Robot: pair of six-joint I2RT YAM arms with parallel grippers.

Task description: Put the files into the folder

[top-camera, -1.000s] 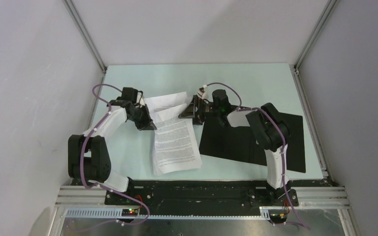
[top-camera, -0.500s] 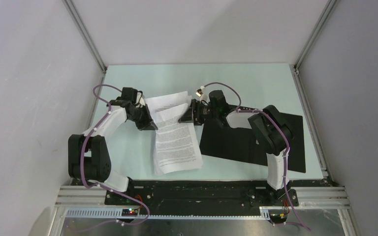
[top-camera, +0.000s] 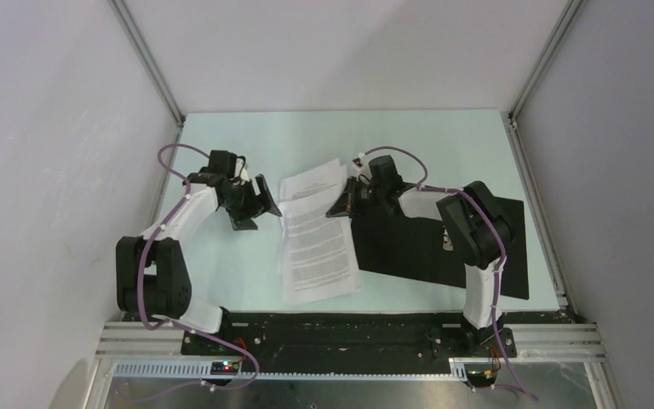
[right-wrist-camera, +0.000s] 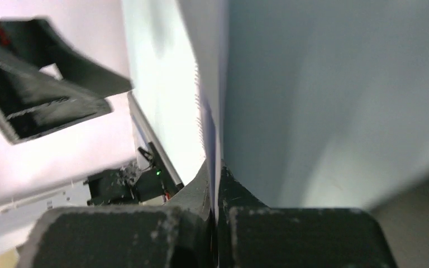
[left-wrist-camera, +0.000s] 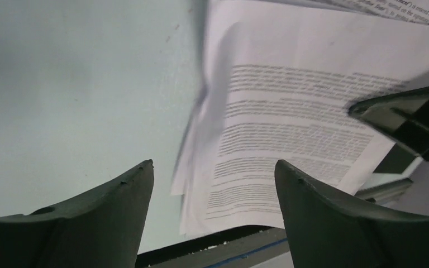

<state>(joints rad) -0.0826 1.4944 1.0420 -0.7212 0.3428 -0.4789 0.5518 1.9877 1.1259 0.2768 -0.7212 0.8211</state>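
Observation:
The files (top-camera: 317,243), white sheets of dense black print, lie fanned on the pale table between my two arms. Their far right edge is lifted, and my right gripper (top-camera: 345,203) is shut on it. In the right wrist view the sheets (right-wrist-camera: 165,84) run edge-on into the shut right gripper (right-wrist-camera: 217,170). My left gripper (top-camera: 260,203) stands open just left of the files and touches nothing. In the left wrist view the left gripper (left-wrist-camera: 213,165) is wide open, the printed files (left-wrist-camera: 290,111) beyond it. The folder (top-camera: 477,256) lies open, black inside up, right of the files.
The pale green table (top-camera: 426,145) is walled by grey panels on three sides. A black rail (top-camera: 341,328) with both arm bases runs along the near edge. The right arm (top-camera: 477,230) reaches over the folder. The left gripper's body (right-wrist-camera: 39,84) shows in the right wrist view.
My left gripper has opened and let go of the files. My right gripper has shut on their right edge, and the sheets have slid to the right, toward the folder.

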